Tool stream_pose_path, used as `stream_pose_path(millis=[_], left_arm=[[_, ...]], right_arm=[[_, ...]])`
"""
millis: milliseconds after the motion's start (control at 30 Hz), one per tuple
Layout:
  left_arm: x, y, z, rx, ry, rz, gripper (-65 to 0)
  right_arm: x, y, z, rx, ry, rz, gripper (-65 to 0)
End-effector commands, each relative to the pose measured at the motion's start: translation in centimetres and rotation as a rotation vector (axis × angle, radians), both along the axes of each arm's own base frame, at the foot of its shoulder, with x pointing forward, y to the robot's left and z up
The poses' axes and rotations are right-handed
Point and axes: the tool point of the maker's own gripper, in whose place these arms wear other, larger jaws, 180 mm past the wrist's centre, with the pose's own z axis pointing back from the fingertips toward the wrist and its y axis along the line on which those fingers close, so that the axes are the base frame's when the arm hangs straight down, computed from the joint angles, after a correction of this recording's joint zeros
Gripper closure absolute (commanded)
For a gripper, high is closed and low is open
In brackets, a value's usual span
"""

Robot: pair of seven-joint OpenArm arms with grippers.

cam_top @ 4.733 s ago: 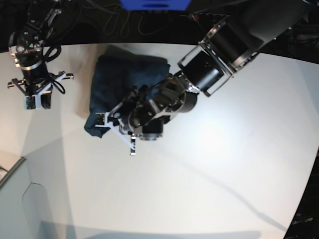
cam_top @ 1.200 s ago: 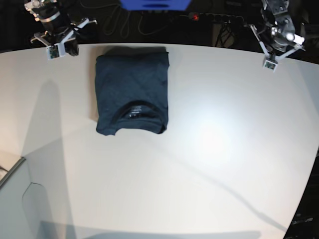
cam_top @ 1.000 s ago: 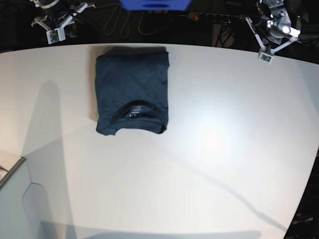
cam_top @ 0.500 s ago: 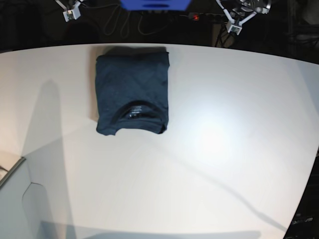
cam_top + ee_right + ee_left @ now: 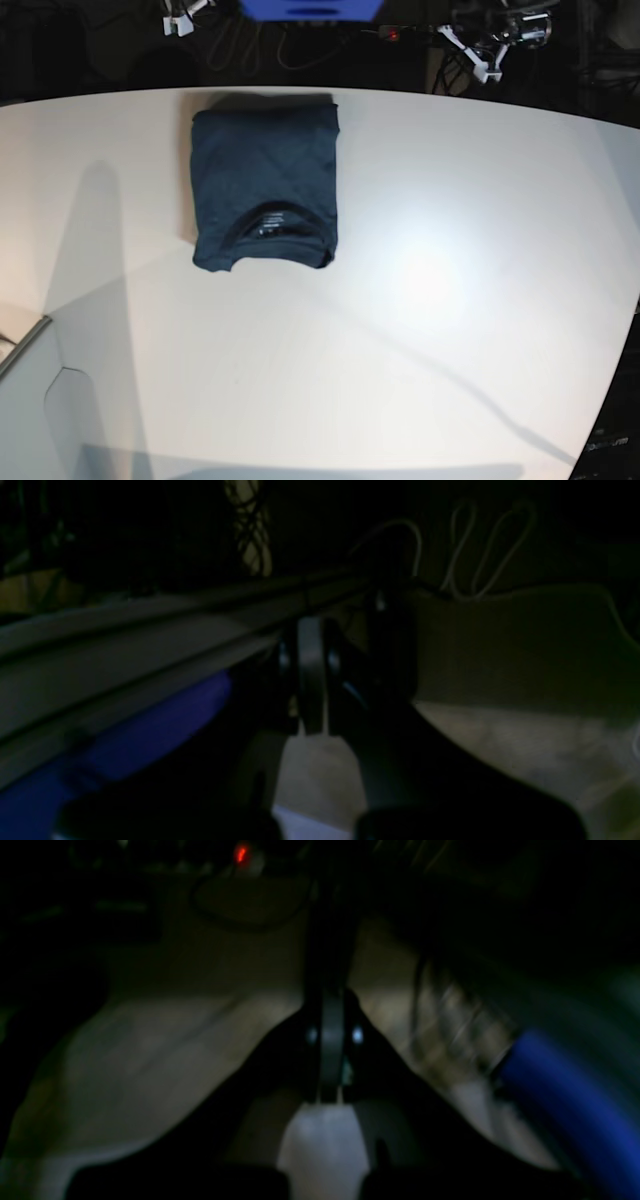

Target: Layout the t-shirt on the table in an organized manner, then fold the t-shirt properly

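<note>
T-shirt point(image 5: 265, 185) folded flat on table point(image 5: 420, 330). Left gripper point(image 5: 327, 990), right gripper point(image 5: 307, 625) both clenched, empty, off table.

Left gripper point(image 5: 330, 1050) and right gripper point(image 5: 310, 680) both closed, empty

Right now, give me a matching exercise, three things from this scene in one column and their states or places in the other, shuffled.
Column one:
1. t-shirt
2. table
3. left gripper

Column two:
A. white, mostly bare
B. shut, holding nothing
C. folded into a neat rectangle, neckline facing up

Pairs: 1-C, 2-A, 3-B
</note>
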Motion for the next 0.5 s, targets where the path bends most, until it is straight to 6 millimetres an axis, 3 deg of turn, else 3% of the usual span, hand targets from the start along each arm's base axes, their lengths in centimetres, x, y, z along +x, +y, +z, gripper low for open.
stream_pose_path(millis=[0,167,300,467], left_arm=[[-0.6,1.6,-0.2,0.061,0.010,0.014,0.0],[0.1,3.5,-0.7,0.209,-0.031,0.031,0.0],[0.9,1.2,-1.2,0.211,-0.033,-0.063,0.0],[0.0,-0.6,-1.7,0.200,-0.005,-0.081,0.0]], right_arm=[[0.1,-1.1,-0.4,-0.042,-0.002,0.004,0.0],[-0.9,-3.6,-1.8,-0.272,0.028,0.112,0.0],[-0.1,-6.3,-1.7,-0.499,0.018,0.226,0.0],[1.4,-7.2,-1.4,-0.639,-0.011,0.357,0.0]])
